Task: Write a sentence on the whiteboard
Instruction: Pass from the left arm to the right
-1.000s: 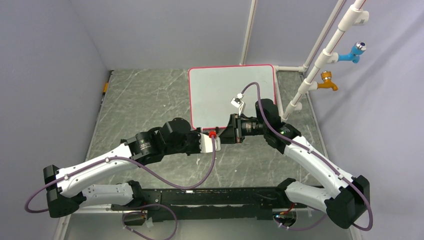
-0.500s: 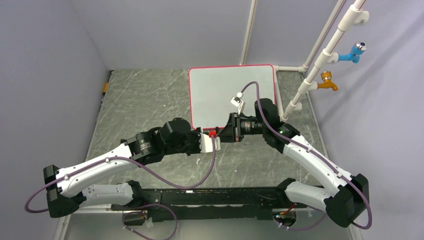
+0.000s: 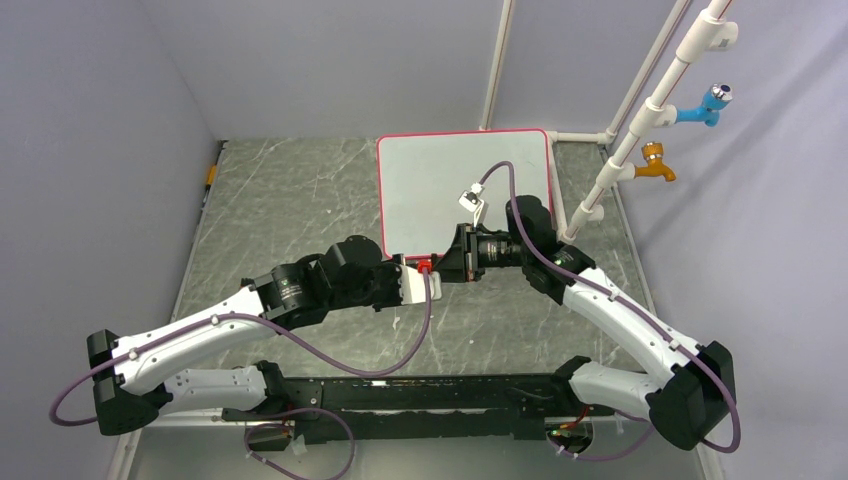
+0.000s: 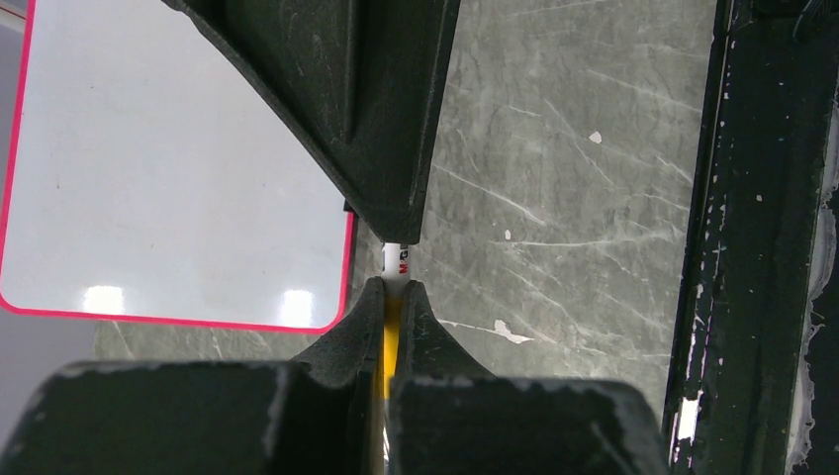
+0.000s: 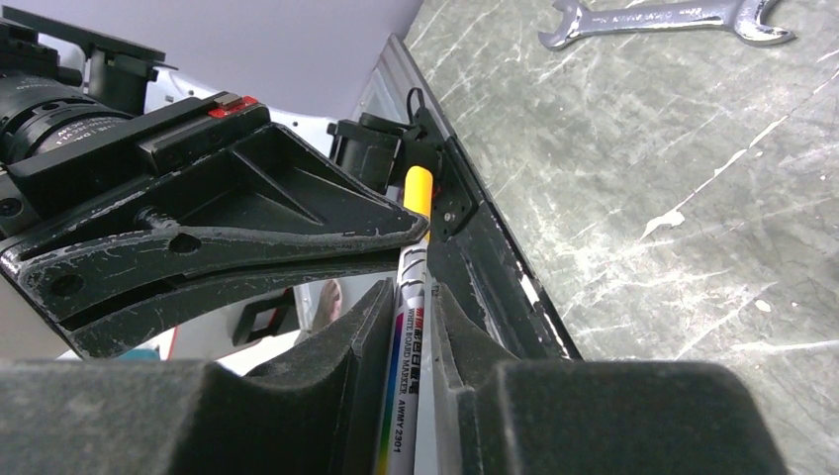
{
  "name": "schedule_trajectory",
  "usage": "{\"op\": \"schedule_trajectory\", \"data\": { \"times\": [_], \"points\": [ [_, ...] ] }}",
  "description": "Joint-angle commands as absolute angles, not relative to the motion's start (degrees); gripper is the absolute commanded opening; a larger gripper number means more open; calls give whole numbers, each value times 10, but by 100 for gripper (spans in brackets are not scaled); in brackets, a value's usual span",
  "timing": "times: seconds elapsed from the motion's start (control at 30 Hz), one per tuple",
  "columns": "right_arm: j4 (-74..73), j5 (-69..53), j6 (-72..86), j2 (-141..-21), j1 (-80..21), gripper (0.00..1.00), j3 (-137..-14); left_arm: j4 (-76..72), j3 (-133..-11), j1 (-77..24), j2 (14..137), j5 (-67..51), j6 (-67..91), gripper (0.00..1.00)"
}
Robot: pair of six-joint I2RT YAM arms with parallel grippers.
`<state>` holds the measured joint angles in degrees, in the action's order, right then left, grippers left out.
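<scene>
Table [image 3: 290, 200] left of whiteboard [image 3: 430, 180] open; pipe stand [image 3: 603, 180] crowds board's right edge.

We see pale lavender walls [image 3: 100, 110] filling the upper left and upper right of the top view, evenly lit. Between them lies a grey-green marbled table [image 3: 290, 200]. At the upper right a white pipe frame [image 3: 662, 98] carries a blue tap [image 3: 708, 103] and an orange tap [image 3: 655, 161]. In the right wrist view a wrench [image 5: 658, 20] lies at the top right.

My arms reach inward; my left gripper [image 4: 394, 297] and right gripper [image 5: 414, 297] meet tip to tip, the left clamped on a marker [image 5: 413, 262], the right still part open around it.
</scene>
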<state>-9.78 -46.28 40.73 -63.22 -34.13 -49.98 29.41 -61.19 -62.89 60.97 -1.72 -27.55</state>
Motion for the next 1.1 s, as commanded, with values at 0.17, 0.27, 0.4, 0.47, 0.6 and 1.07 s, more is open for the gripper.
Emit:
{"op": "schedule_trajectory", "data": {
  "times": [0.17,0.27,0.4,0.47,0.6,1.07],
  "points": [
    [-68,-453,414,-634,-348,20,-512,274,-637,-632,619,-2,-260,0],
    [-67,-450,414,-634,-350,18,-511,274,-638,-632,621,-2,-258,0],
    [-68,-448,414,-635,-351,14,-509,272,-637,-632,623,15,-256,0],
    [-68,-447,414,-635,-352,14,-509,271,-638,-632,623,18,-256,0],
    [-69,-448,412,-639,-353,18,-509,271,-638,-632,626,24,-256,0],
    [-67,-457,409,-653,-360,22,-513,271,-634,-632,632,31,-261,0]
  ]
}}
